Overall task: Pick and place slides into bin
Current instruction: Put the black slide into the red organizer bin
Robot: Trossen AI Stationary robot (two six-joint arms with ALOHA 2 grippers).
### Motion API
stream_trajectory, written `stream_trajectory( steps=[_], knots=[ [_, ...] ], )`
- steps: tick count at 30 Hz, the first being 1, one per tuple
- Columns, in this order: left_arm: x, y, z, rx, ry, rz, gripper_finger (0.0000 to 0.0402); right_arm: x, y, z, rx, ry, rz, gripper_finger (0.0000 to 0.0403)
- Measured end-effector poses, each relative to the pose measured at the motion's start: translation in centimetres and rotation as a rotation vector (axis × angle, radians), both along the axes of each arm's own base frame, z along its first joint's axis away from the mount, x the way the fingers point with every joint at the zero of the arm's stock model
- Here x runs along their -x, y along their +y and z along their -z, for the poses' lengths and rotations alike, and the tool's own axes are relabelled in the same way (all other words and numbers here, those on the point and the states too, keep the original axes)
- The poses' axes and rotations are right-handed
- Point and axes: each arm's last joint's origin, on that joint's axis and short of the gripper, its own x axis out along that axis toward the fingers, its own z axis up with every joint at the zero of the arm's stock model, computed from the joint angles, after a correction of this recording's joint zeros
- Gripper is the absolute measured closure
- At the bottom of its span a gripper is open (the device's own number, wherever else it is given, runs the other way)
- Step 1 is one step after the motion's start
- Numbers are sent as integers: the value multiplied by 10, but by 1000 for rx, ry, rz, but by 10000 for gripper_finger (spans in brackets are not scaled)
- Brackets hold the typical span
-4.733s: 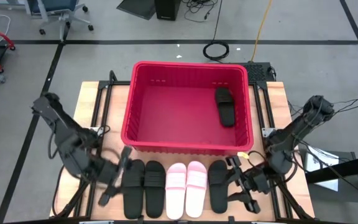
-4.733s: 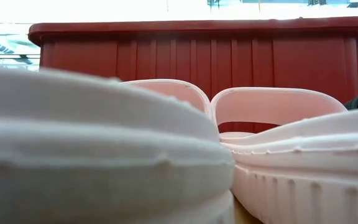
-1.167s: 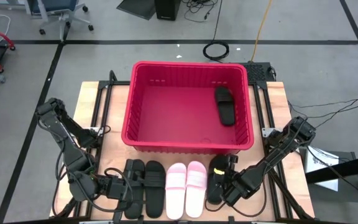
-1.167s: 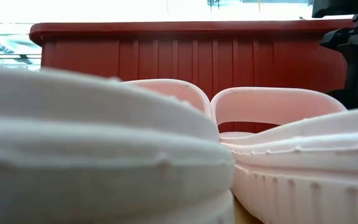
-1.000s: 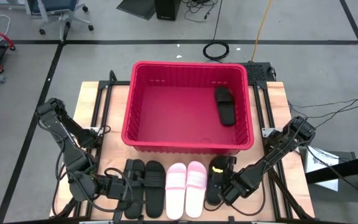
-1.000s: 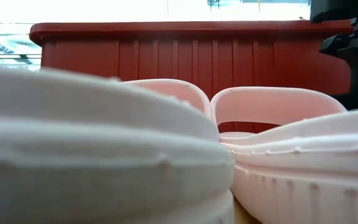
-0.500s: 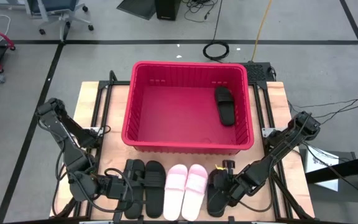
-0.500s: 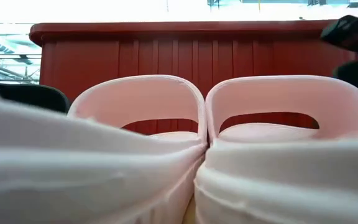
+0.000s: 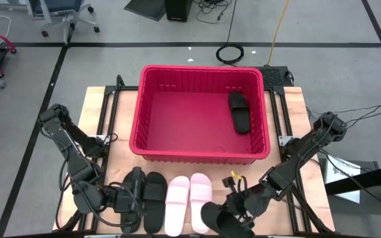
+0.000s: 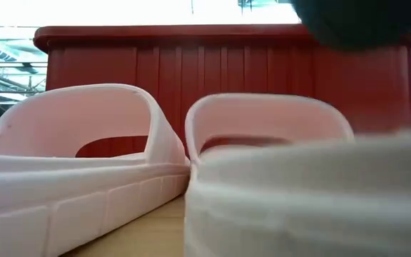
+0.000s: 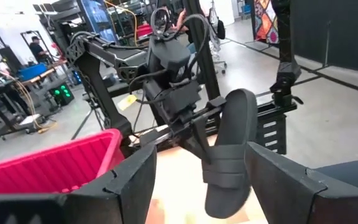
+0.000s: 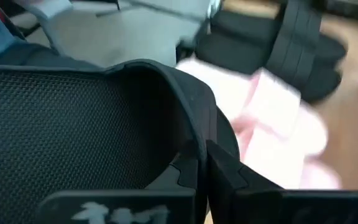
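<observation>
My right gripper (image 9: 234, 207) is shut on a black slide (image 9: 215, 219) that hangs lifted near the table's near edge, right of centre; in the low view it shows as a dark shape (image 10: 359, 21) overhead. Two pink slides (image 9: 177, 197) (image 9: 199, 192) and two black slides (image 9: 155, 192) (image 9: 135, 190) lie on their soles in a row on the table. Another black slide (image 9: 239, 111) lies inside the red bin (image 9: 200, 157). My left gripper (image 9: 128, 199) stands open, over the leftmost black slide. My right gripper pinches the black slide's strap by its edge (image 12: 190, 144) between its two shut fingers (image 12: 225, 171). The fingers reach it slanting down from the table's right. The slide (image 11: 232, 149) is lifted clear of the table and tipped up on end. Whether my left gripper touches the leftmost black slide, I cannot tell.
The bin fills the table's middle and far part, its near wall (image 10: 227, 68) right behind the row of slides. Bare wood (image 9: 114, 155) shows to the bin's left and right. Cables and arm frames run along both table sides.
My right gripper has gone toward the table's near edge and leftward with the black slide, raising it off the table and tipping it on end. The row of pink and black slides has slid toward the table's left.
</observation>
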Motion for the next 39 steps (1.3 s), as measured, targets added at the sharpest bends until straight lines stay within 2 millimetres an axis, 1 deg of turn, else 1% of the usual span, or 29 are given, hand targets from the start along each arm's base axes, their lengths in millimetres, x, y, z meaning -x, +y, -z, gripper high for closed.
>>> stream_trajectory(
  steps=[5, 10, 16, 21, 26, 30, 33, 39],
  knots=[
    [1, 12, -8, -5, -13, -21, 153, -5, -6, -12, 39, -107, -46, 402],
    [-8, 33, -13, -21, -9, -81, 153, -6, -18, -28, 62, -190, -53, 402],
    [-9, 65, -25, -8, -9, -120, 153, 3, -30, -48, 159, -298, -59, 402],
    [-7, 87, -33, -16, -7, -176, 153, 13, -42, -64, 260, -367, 7, 402],
    [-7, 107, -35, -47, 16, -228, 153, 22, -55, -72, 395, -384, 81, 402],
    [-6, 124, -40, -55, 17, -209, 153, 25, -71, -80, 472, -394, 164, 402],
    [-4, 140, -43, -65, 26, -212, 153, 26, -88, -86, 495, -384, 207, 402],
    [0, 177, -48, -66, 37, -242, 153, 27, -129, -94, 551, -338, 319, 402]
  ],
)
